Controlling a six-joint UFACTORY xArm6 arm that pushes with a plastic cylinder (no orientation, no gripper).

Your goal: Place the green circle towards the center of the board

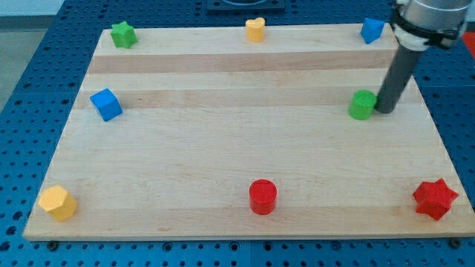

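The green circle [362,104] is a short green cylinder at the view's right, a little above mid-height on the wooden board [223,163]. My tip [384,110] is the lower end of a dark rod coming down from the view's top right. It stands right beside the green circle, on its right side, touching or nearly touching it.
A green star [123,34] at the top left, a yellow heart-like block [255,29] at the top middle, a blue block [372,30] at the top right. A blue cube [106,104] at the left, a yellow hexagon [58,202] at the bottom left, a red cylinder [263,196] at the bottom middle, a red star [435,199] at the bottom right.
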